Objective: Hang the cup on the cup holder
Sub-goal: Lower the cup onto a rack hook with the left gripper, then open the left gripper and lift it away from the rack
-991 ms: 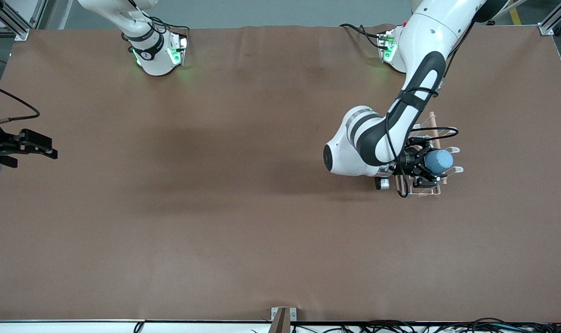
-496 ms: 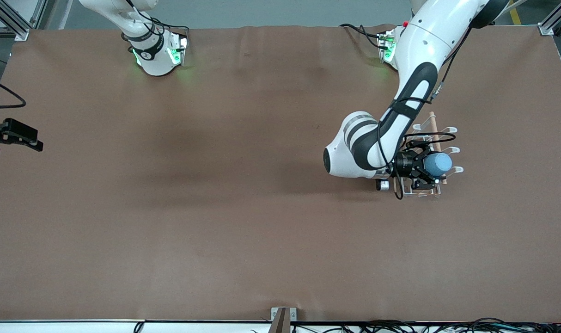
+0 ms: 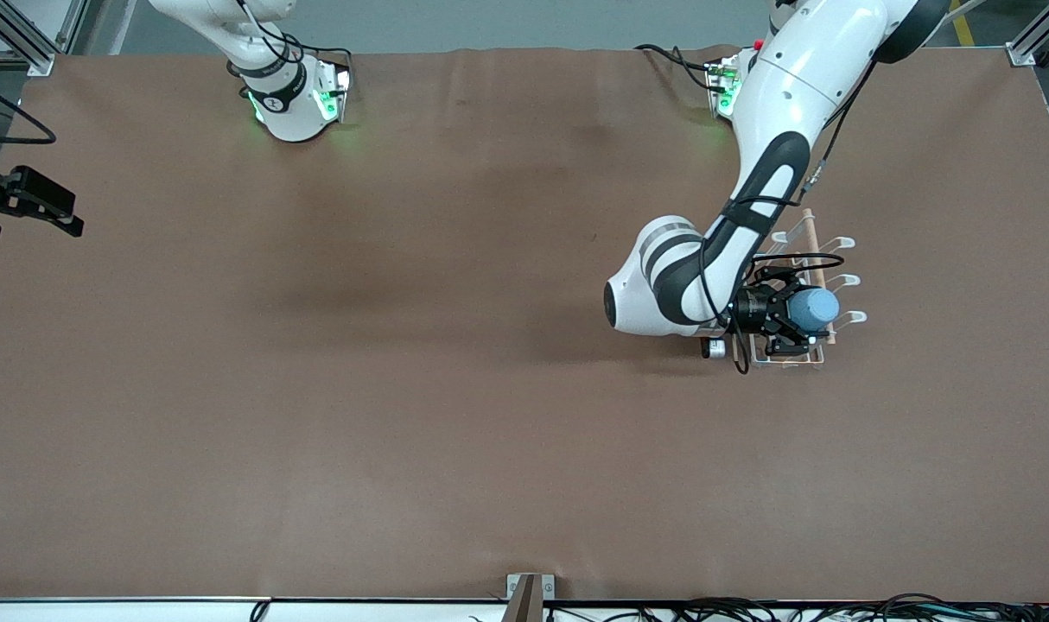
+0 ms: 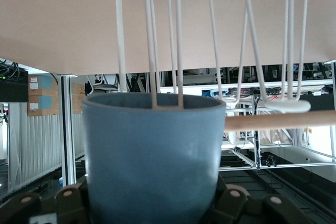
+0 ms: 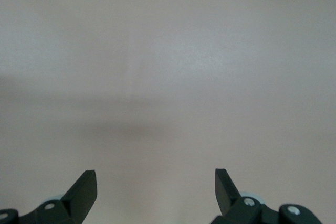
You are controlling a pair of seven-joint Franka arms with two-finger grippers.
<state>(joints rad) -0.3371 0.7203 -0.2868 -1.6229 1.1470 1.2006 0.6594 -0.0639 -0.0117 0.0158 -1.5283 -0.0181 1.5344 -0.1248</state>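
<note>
1. Left gripper (image 3: 792, 324): jaws closed on the light-blue cup (image 3: 813, 306), held over the white wire cup holder (image 3: 842, 279); in the left wrist view one wire prong (image 4: 164, 40) entered the cup's mouth (image 4: 152, 100).
2. Cup holder: stood near the table edge at the left arm's end, about midway between the robots' edge and the front camera's edge; wooden rod (image 4: 278, 120) along its top, just beside the cup rim.
3. Risk, judged: release before the prong sat deep enough might let the tapered, handleless cup slide off; cause, smooth plastic on thin angled wire.
4. Risk, judged: a sideways push might catch the rim on the rod or a neighbouring prong and shift or tip the light rack.
5. Right gripper (image 3: 28, 207): was moving upward over the table edge at the right arm's end; jaws wide, holding nothing (image 5: 155, 192).
6. Room: brown tabletop (image 3: 403, 389) lay bare toward the centre; withdrawal path open; little room inside the rack.
</note>
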